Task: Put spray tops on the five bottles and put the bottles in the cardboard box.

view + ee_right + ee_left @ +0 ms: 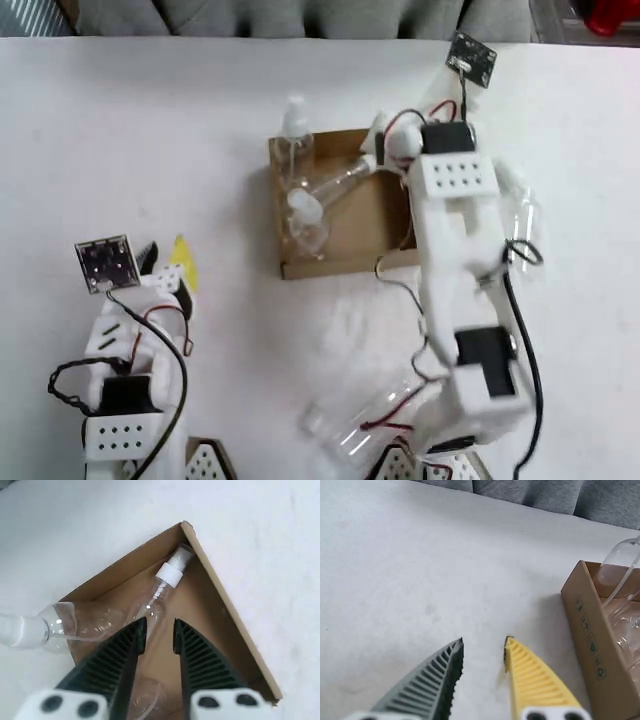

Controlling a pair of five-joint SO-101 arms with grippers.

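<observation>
White table (150,130). Cardboard box (375,225) sat mid-table, towards the far edge, three bottles inside. Right gripper (159,630) hung over the box, jaws a narrow slit apart and empty, just above a spray-topped bottle (160,587) lying into a box corner. I judged that a drop-off pose. Left gripper (482,647) was open, empty and low over bare table near the left edge, likely parked clear. Two remained outside: side bottle (520,215) towards the right edge, near bottle (365,415) by the near edge.
</observation>
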